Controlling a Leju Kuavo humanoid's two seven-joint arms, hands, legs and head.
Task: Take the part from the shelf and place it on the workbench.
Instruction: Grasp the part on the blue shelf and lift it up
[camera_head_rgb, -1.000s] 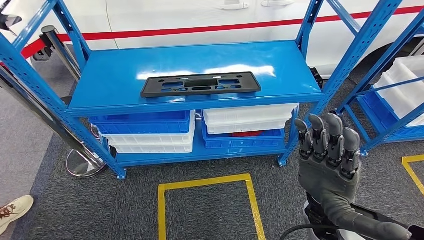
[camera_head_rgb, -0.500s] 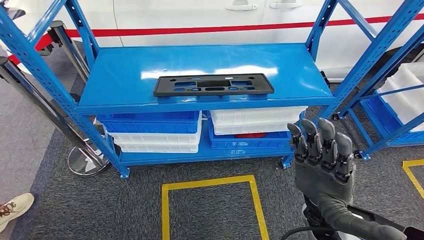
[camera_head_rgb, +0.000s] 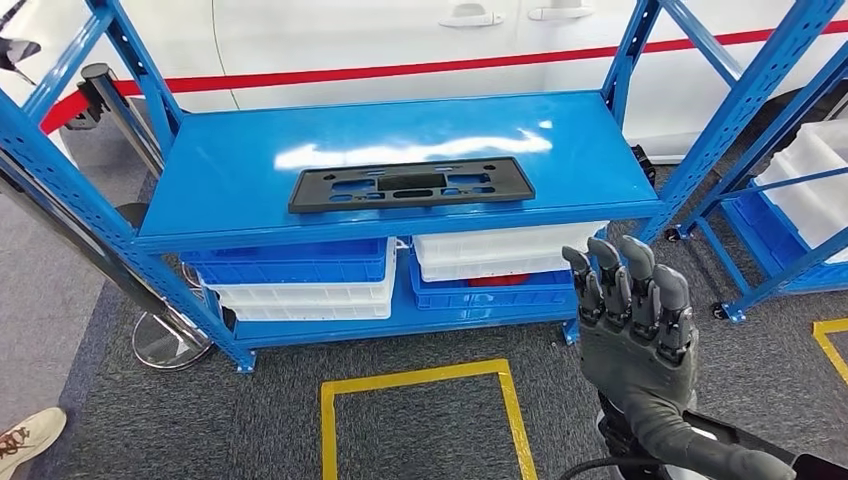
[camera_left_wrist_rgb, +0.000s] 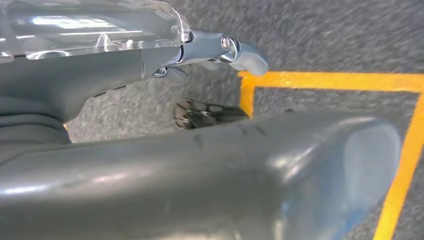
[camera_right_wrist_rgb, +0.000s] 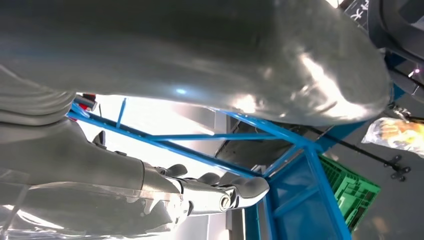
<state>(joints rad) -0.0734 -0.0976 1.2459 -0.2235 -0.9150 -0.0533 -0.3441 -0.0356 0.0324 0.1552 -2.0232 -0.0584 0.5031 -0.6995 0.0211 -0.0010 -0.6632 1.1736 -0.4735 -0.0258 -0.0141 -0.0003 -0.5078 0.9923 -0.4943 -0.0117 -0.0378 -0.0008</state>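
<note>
A: Where is the part (camera_head_rgb: 410, 185) now?

B: It lies flat on the top board of the blue shelf (camera_head_rgb: 230, 160), near the front edge. From the right hand (camera_head_rgb: 632, 325) it is up and to the left, well apart.

A: And the hands?

B: The left hand (camera_left_wrist_rgb: 215, 165) hangs over the grey carpet beside a yellow line (camera_left_wrist_rgb: 405, 165); it holds nothing, and it is released. The right hand is raised in front of the shelf, fingers open and spread apart, grasping nothing.

A: How to do the reach well?

B: I think the right hand should go over the front edge, not under it, then take the long part near its middle so it does not tip.
</note>
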